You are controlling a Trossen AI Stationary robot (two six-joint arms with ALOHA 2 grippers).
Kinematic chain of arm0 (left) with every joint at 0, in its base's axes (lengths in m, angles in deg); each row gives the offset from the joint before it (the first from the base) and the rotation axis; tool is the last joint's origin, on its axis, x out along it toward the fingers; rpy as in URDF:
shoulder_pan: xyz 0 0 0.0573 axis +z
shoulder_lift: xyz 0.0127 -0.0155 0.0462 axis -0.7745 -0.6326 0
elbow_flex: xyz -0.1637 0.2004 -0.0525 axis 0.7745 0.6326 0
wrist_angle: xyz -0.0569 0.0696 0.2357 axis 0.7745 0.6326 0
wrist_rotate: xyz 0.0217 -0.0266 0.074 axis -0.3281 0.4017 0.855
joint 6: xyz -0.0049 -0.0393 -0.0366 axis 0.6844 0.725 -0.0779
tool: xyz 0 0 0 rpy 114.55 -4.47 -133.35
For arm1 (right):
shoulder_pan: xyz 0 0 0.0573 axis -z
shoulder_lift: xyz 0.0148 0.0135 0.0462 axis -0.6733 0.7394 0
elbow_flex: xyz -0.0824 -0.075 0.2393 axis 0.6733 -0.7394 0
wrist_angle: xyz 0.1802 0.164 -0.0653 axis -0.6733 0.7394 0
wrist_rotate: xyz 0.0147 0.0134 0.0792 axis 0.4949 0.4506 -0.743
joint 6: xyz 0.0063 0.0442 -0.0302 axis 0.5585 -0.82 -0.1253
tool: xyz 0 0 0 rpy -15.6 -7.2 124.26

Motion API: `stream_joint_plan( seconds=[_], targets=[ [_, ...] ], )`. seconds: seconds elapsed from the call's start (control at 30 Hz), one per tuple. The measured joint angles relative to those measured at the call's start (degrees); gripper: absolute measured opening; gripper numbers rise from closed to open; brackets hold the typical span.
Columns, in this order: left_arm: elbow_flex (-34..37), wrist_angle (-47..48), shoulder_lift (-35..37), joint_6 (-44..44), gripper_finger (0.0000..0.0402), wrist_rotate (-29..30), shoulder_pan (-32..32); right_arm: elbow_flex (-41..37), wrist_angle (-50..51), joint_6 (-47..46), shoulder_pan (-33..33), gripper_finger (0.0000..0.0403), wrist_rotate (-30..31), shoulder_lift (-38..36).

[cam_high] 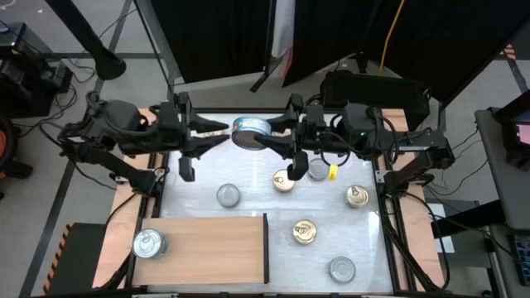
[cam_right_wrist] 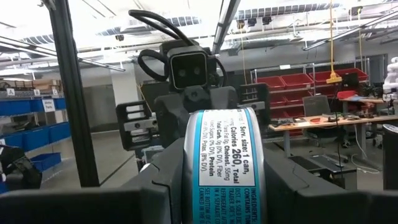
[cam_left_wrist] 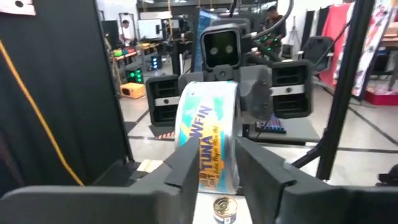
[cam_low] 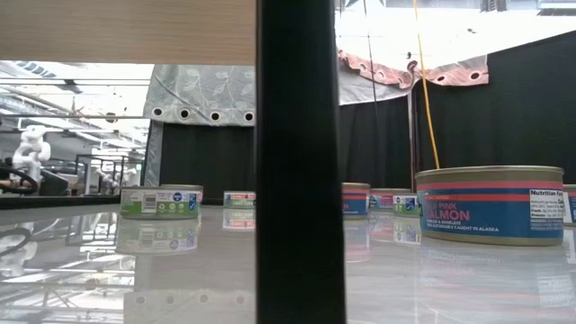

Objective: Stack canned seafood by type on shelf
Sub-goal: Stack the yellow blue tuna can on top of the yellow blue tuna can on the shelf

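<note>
A round tin [cam_high: 251,131] with a blue-and-white tuna label hangs in the air over the table's far middle, standing on edge. My left gripper [cam_high: 222,132] reaches towards it from the left and my right gripper [cam_high: 267,136] from the right; only the right one is shut on it. The left wrist view shows the tin [cam_left_wrist: 208,140] beyond my left fingertips, and the right wrist view shows the tin [cam_right_wrist: 224,162] between my right fingers. The light wooden shelf [cam_high: 207,244] lies at the near left, with one silver-lidded tin [cam_high: 149,242] flat on its left end. My left gripper holds nothing; its two parted fingers [cam_left_wrist: 183,171] point at the tin. The fingers lie level and come from the table's left. The tin is on edge, clear of the table. My right gripper pinches the same tin across its flat ends [cam_right_wrist: 194,168], with a finger [cam_right_wrist: 158,180] on either side. It comes about level from the table's right, opposite the left gripper. The label wall faces the wrist camera.
Loose tins lie flat on the white table: silver lids [cam_high: 228,195], [cam_high: 319,170], [cam_high: 342,269] and gold lids [cam_high: 284,180], [cam_high: 357,196], [cam_high: 304,233]. A small yellow tag hangs on my right arm's cable. In the low view a dark upright [cam_low: 297,162] hides the middle; a salmon tin [cam_low: 490,205] stands close.
</note>
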Motion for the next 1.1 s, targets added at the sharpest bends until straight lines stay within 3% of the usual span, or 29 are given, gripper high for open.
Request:
stream_joint_plan(
  seconds=[0.17,0.4,0.5,0.9,1.1],
  targets=[
    [0.0,0.6,-0.1,3.2,0.0110,-1.4,0.0,0.0,0.0,0.1,0.0,0.0130,-1.1,0.1],
    [0.0,2.6,-0.1,5.9,0.0205,-1.2,0.0,0.0,-0.5,0.1,0.1,0.0130,-1.2,1.5],
    [0.0,4.0,0.0,7.6,0.0226,-1.1,0.1,0.0,-0.7,0.1,0.1,0.0130,-1.1,1.8],
    [0.8,7.7,0.2,10.5,0.0230,-0.4,1.0,-0.1,-1.4,0.2,0.2,0.0130,-0.8,3.4],
    [0.9,8.5,3.5,18.1,0.0230,-0.1,0.7,-0.1,-1.5,0.1,0.0,0.0130,-2.2,3.6]
  ],
)
